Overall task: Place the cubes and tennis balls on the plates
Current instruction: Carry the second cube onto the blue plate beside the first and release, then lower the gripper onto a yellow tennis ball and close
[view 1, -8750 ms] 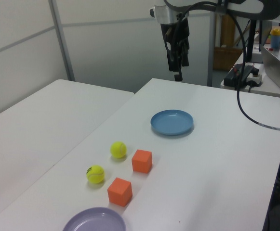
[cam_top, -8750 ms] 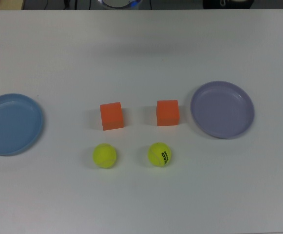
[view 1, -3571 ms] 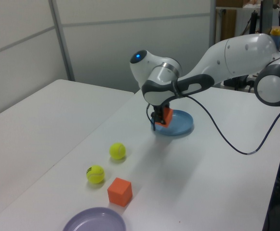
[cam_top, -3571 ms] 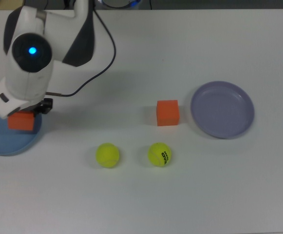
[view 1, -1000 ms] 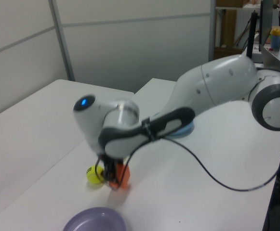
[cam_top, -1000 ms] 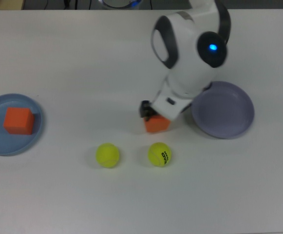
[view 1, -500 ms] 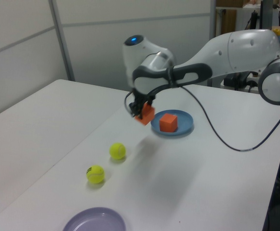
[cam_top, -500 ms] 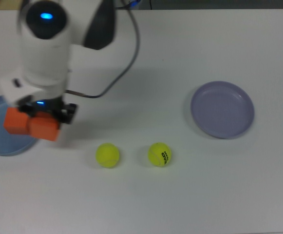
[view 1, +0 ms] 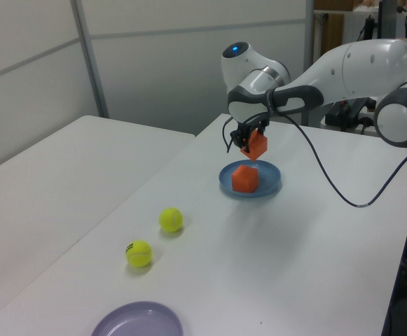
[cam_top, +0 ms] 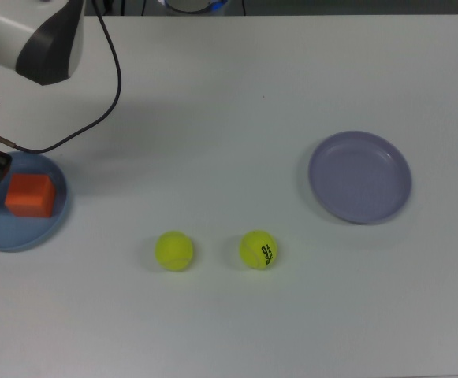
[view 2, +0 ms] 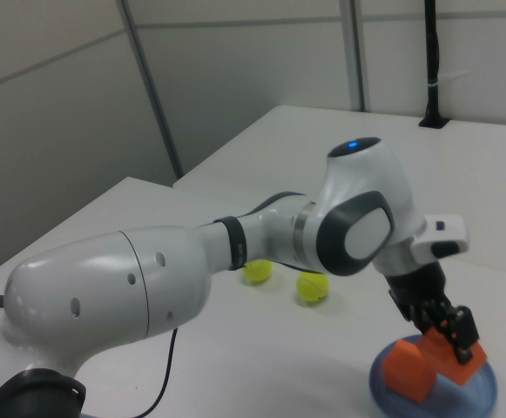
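Top view: blue plate (cam_top: pixel 25 228) at far left of white bench (cam_top: pixel 229 102), matte orange cube (cam_top: pixel 30 195) resting on it; lavender plate (cam_top: pixel 360 176) bare at right; plain tennis ball (cam_top: pixel 173 250) and lettered tennis ball (cam_top: pixel 258 249) side by side on bench between plates.

Left view: tool (view 1: pixel 252 139) closed on second orange cube (view 1: pixel 255 145), held tilted in air above blue plate, clear of resting cube.

Right view: held cube seen just beside and above resting cube; both balls behind arm.
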